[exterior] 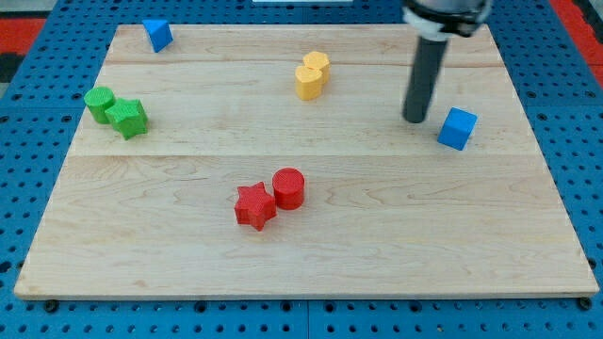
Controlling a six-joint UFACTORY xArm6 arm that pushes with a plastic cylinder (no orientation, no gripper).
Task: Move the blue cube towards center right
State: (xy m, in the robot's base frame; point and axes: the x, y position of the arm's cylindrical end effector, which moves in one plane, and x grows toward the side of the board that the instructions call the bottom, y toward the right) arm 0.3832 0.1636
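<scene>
Pale wooden board (311, 254) of glued planks, lying on a blue perforated base (28, 122) with a strip of red at the view's top corners. Near the board's right edge, a little above its middle: small blue cube (457, 128), standing flat with one corner turned toward the view's bottom. Just to the cube's left, close beside it but apart from it, a narrow gap of bare wood between: my tip (415, 120), the lower end of a straight dark rod (424, 80) coming down upright from a dark mount cut off by the view's top edge. No jaws on the rod, nothing gripped or carried, only the blunt end resting at board height. Near the top left corner: second blue block (157, 34), wedge-like, exact shape hard to tell. Close to the left edge, above the middle: green cylinder (99, 103) touching a green star-shaped block (127, 118) to its right. Toward the top edge, near its middle: two yellow blocks pressed together, a rounded upper yellow block (317, 64) and a lower yellow block (308, 83), shapes not clear. Around the board's centre, slightly toward the bottom edge: red star-shaped block (254, 206) touching a red cylinder (289, 187) on its upper right. All of these well apart from tip and cube
</scene>
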